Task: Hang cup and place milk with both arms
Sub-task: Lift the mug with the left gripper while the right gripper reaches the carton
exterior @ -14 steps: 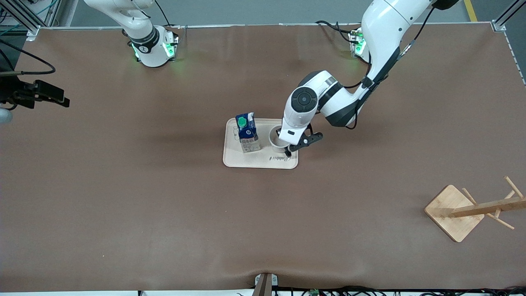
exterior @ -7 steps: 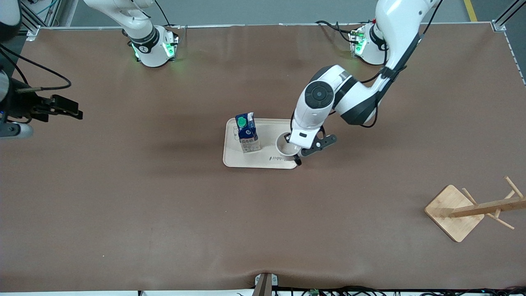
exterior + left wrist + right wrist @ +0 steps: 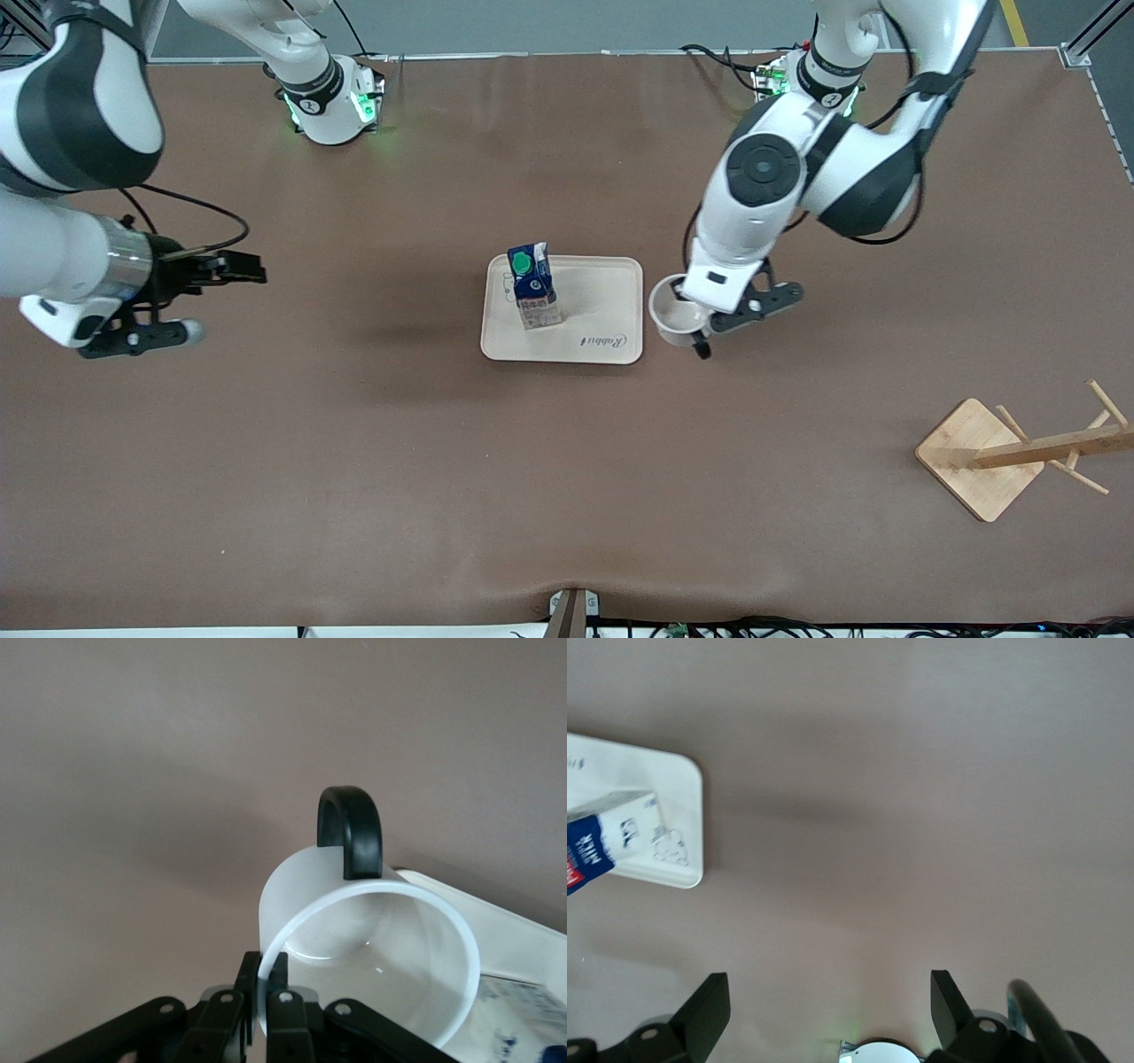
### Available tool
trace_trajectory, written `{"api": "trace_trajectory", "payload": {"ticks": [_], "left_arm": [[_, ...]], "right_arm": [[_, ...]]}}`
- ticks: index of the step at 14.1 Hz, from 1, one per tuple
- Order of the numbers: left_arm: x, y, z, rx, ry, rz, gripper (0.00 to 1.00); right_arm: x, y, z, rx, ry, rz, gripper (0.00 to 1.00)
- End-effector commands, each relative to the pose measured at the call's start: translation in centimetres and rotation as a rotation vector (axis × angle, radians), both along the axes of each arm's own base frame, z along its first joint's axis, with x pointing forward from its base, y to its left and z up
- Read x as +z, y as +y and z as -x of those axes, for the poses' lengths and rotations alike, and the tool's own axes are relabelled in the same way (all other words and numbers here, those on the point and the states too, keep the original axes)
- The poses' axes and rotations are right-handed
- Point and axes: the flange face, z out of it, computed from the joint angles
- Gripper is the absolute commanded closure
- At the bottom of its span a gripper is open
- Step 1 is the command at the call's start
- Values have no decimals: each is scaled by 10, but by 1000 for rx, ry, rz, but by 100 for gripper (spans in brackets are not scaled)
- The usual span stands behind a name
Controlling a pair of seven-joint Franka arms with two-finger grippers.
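The cup (image 3: 673, 316), a white mug with a black loop handle (image 3: 352, 828), hangs over the bare table just off the tray's edge toward the left arm's end. My left gripper (image 3: 696, 321) is shut on its rim, one finger inside the wall and one outside, as the left wrist view shows at the gripper (image 3: 264, 979) and cup (image 3: 381, 939). The milk (image 3: 534, 285), a blue and white carton with a green cap, stands upright on the cream tray (image 3: 602, 297). My right gripper (image 3: 237, 267) is open and holds nothing, over the table toward the right arm's end. In the right wrist view, the right gripper (image 3: 828, 1005) faces bare table, with the milk (image 3: 607, 837) off at the left edge.
A wooden mug rack (image 3: 983, 456) with angled pegs stands near the front camera at the left arm's end of the table. The tray's corner (image 3: 669, 780) shows in the right wrist view. Brown matting covers the table between the tray and the rack.
The left arm has lifted the cup off the tray and carried it toward the left arm's end. The right arm has swung in from the table's edge toward the tray, still open.
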Motion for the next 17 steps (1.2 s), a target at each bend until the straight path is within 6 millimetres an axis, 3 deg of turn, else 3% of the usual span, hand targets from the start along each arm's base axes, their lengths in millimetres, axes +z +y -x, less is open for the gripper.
{"api": "trace_trajectory", "payload": {"ticks": [1, 2, 4, 5, 9, 12, 14, 17], "left_arm": [[26, 41, -15, -67, -4, -14, 100], [30, 55, -18, -97, 7, -21, 100], [39, 78, -21, -143, 24, -30, 100], [43, 92, -23, -157, 34, -36, 100], [56, 148, -31, -249, 59, -39, 100], [66, 199, -40, -333, 63, -39, 100], [76, 244, -42, -433, 68, -34, 100], [87, 297, -44, -552, 71, -34, 100]], "right_arm": [[-19, 47, 3, 76, 31, -1, 0], [-36, 77, 5, 126, 46, 19, 0], [-36, 110, -9, 154, -99, -20, 0], [-43, 135, -3, 182, -99, -28, 0], [-81, 202, 7, 186, -37, -196, 0], [-103, 259, 24, 152, -53, -172, 0], [-115, 277, 30, 136, -49, -157, 0], [-123, 277, 34, 148, -29, -154, 0]]}}
